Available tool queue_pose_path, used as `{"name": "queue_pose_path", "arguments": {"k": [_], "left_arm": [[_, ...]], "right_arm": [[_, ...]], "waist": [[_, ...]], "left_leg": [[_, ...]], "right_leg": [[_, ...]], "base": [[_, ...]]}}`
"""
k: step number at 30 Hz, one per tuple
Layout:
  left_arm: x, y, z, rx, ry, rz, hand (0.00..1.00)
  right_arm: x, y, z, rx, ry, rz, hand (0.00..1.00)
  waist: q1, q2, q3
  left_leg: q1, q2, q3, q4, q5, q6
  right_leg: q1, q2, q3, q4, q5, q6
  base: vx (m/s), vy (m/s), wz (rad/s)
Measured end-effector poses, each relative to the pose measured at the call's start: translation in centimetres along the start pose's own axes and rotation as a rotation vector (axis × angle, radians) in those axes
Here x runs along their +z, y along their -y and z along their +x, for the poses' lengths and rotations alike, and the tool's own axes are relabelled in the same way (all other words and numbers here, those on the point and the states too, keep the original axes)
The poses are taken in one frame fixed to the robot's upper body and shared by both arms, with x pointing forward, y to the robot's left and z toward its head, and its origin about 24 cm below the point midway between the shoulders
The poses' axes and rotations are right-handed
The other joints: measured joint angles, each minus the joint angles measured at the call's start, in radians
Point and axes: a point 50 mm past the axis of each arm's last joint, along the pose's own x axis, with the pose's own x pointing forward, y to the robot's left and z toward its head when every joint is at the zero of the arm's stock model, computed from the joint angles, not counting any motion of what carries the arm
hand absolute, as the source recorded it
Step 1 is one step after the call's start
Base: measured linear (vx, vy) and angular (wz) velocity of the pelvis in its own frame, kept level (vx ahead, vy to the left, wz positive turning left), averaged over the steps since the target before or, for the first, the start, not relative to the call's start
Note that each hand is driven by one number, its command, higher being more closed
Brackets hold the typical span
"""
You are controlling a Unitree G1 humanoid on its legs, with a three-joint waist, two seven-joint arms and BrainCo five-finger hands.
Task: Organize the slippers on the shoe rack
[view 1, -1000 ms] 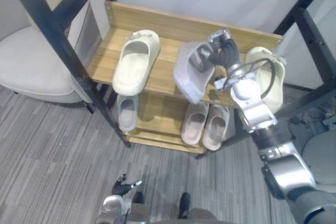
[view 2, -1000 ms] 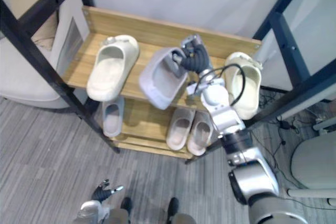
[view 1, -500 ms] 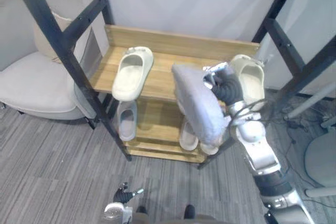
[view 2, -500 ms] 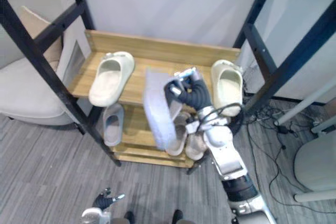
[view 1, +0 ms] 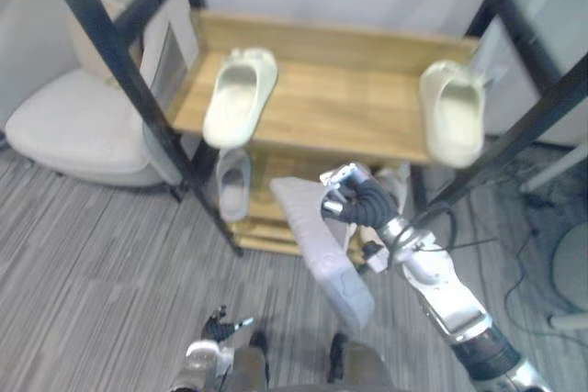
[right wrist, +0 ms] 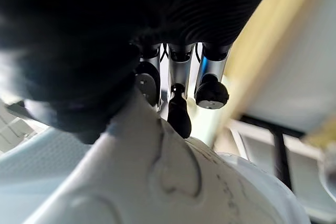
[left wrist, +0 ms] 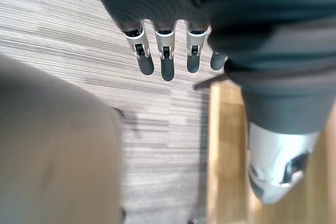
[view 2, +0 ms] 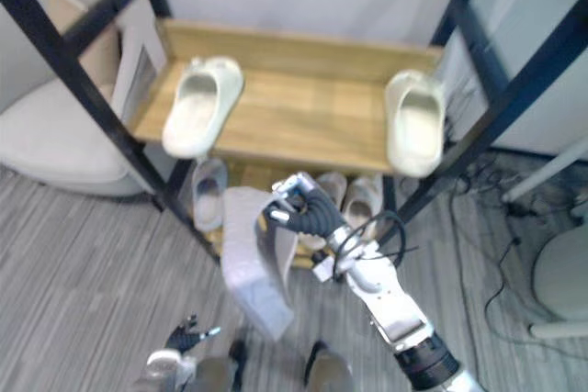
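Plainly, the right hand curls round a grey slipper; the left hand hangs straight-fingered.

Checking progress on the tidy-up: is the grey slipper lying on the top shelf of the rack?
No: the right hand holds the grey slipper in the air, out in front of the top shelf and not on it.

1. Right arm: enters at 5 o'clock and reaches up toward the centre of the head views.
2. Right hand: just right of centre, fingers curled and clamped on a grey slipper.
3. Left hand: low at 7 o'clock, fingers straight, side by side.
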Motion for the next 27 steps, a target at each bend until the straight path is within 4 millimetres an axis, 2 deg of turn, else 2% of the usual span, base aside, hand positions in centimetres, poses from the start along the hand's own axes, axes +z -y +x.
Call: {"name": "queue_pose_path", "arguments": {"k": [2,5,7,11,12,14,15,17,19,23,24,27], "left_arm": [[1.7,-0.3,0.5,0.025,0.047,-0.032,0.00],[4.3,-0.8,1.0,0.053,0.126,-0.053,0.00],[5.1,-1.5,1.1,0.076,0.151,-0.054,0.00],[5.1,-2.3,1.1,0.134,0.132,-0.109,0.00],[5.2,-2.3,1.1,0.143,0.133,-0.135,0.00],[5.6,-2.1,1.2,0.144,0.145,-0.170,0.00],[5.9,-1.9,1.1,0.147,0.159,-0.199,0.00],[6.7,-1.6,0.6,0.140,0.228,-0.205,0.00],[7.1,-1.6,0.3,0.128,0.262,-0.206,0.00],[7.8,-1.0,-0.2,0.098,0.322,-0.220,0.00],[7.8,-1.0,-0.2,0.097,0.322,-0.221,0.00],[7.9,-0.7,-0.3,0.085,0.329,-0.219,0.00]], "right_arm": [[-0.3,0.3,1.0,0.021,-0.001,-0.048,1.00],[-0.3,1.6,2.6,0.038,0.007,-0.201,1.00],[0.0,2.2,3.6,0.045,0.025,-0.279,1.00],[1.2,3.3,5.6,0.008,0.076,-0.389,1.00],[1.7,3.8,6.7,-0.011,0.100,-0.429,1.00],[2.3,4.4,7.8,-0.035,0.117,-0.459,1.00],[2.7,4.7,8.2,-0.053,0.136,-0.504,1.00],[3.9,5.5,9.4,-0.081,0.183,-0.586,1.00],[4.1,6.1,9.8,-0.114,0.186,-0.631,1.00],[4.7,9.7,11.1,-0.272,0.154,-0.766,1.00],[4.7,9.8,11.1,-0.275,0.153,-0.767,1.00],[5.3,11.8,11.8,-0.358,0.135,-0.885,1.00]], "waist": [[-0.001,0.001,0.037],[-0.001,-0.001,0.087],[-0.002,0.004,0.108],[0.000,0.002,0.130],[0.001,0.000,0.138],[0.013,-0.002,0.149],[0.029,-0.004,0.156],[0.036,-0.003,0.158],[0.043,-0.003,0.158],[0.080,-0.001,0.158],[0.081,-0.001,0.158],[0.088,-0.001,0.158]], "left_leg": [[-0.101,0.017,-0.007,0.059,-0.006,-0.006],[-0.228,0.004,-0.011,0.187,-0.034,-0.008],[-0.312,-0.001,-0.021,0.278,-0.061,-0.010],[-0.480,-0.007,-0.033,0.453,-0.108,-0.016],[-0.545,-0.010,-0.033,0.514,-0.123,-0.017],[-0.611,-0.010,-0.035,0.576,-0.140,-0.017],[-0.653,-0.010,-0.037,0.615,-0.151,-0.020],[-0.736,-0.020,-0.044,0.681,-0.165,-0.019],[-0.765,-0.021,-0.047,0.703,-0.170,-0.018],[-0.840,-0.025,-0.056,0.730,-0.173,-0.023],[-0.842,-0.025,-0.056,0.730,-0.173,-0.023],[-0.871,-0.030,-0.061,0.743,-0.167,-0.034]], "right_leg": [[-0.087,0.010,-0.003,0.040,0.000,0.000],[-0.212,-0.018,0.002,0.173,-0.030,-0.008],[-0.287,-0.029,0.001,0.257,-0.058,-0.009],[-0.437,-0.051,-0.001,0.427,-0.117,-0.018],[-0.493,-0.062,0.002,0.487,-0.142,-0.020],[-0.555,-0.067,0.004,0.549,-0.164,-0.021],[-0.596,-0.071,0.007,0.589,-0.184,-0.015],[-0.668,-0.092,0.003,0.662,-0.214,-0.020],[-0.693,-0.099,0.000,0.686,-0.223,-0.024],[-0.762,-0.116,-0.010,0.734,-0.242,-0.036],[-0.764,-0.116,-0.011,0.735,-0.243,-0.037],[-0.789,-0.129,-0.020,0.759,-0.259,-0.044]], "base": [[-0.18,-0.017,0.03],[-0.14,-0.021,0.11],[-0.13,0.008,0.15],[-0.08,0.009,0.23],[-0.06,-0.001,0.26],[-0.07,-0.005,0.18],[-0.07,-0.008,0.11],[-0.08,0.000,0.22],[-0.06,0.001,0.16],[-0.06,-0.031,0.17],[-0.02,-0.044,0.18],[0.01,-0.036,0.16]]}}
